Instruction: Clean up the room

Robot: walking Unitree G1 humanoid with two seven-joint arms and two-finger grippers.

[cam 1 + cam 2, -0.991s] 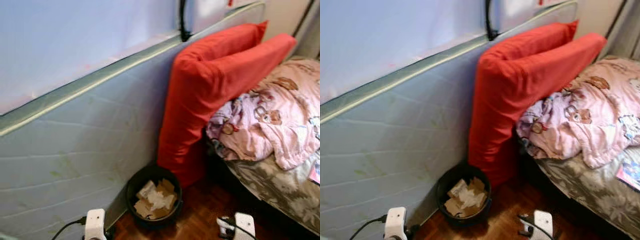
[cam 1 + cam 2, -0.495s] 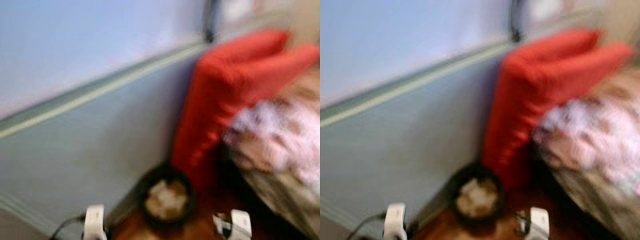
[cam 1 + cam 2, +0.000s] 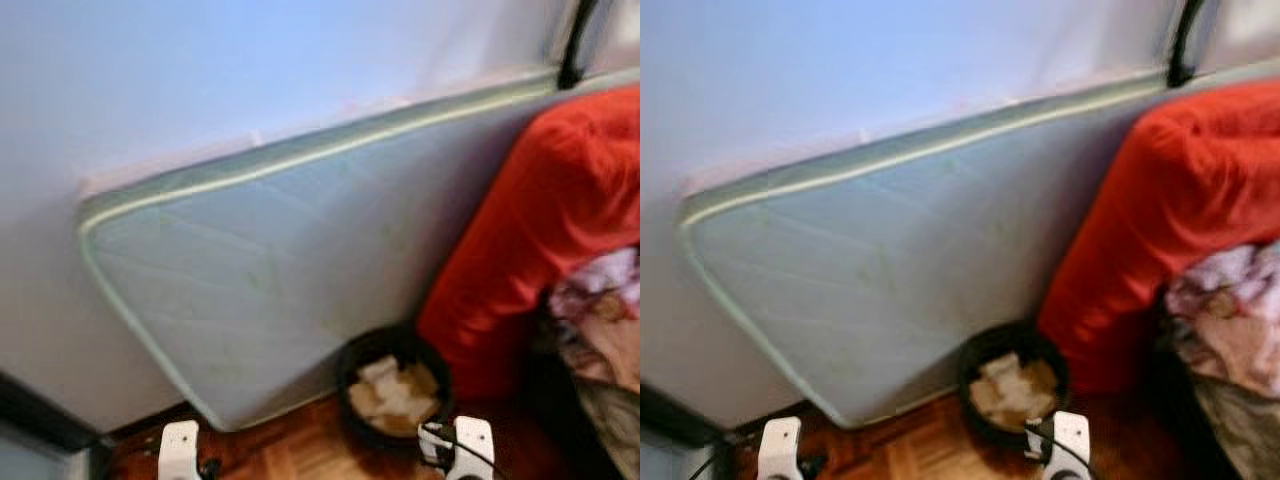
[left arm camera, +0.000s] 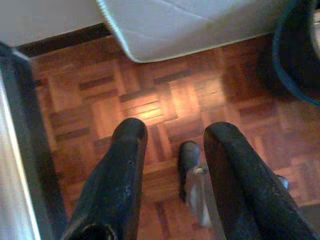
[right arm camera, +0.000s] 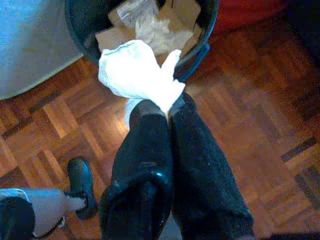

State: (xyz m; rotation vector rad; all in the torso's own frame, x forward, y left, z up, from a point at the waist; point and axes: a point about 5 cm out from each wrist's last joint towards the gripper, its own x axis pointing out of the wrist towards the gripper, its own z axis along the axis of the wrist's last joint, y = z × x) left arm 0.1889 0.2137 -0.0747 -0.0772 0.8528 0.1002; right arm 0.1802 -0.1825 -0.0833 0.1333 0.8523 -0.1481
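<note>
Right tool point(image 5: 167, 107) has its fingers pinched tight on a crumpled white tissue point(image 5: 137, 74), holding it just at the rim of the black bin point(image 5: 84, 30), which already has paper scraps inside. Left tool point(image 4: 172, 137) hangs over the parquet floor point(image 4: 165, 95), fingers spread, nothing in them. Behind the bin, a mattress point(image 3: 300, 270) leans on the wall beside a red pillow point(image 3: 540, 230).

bin point(image 3: 395, 385) on floor | mattress point(image 3: 300, 270) behind | cushion point(image 3: 530, 230) right
</note>
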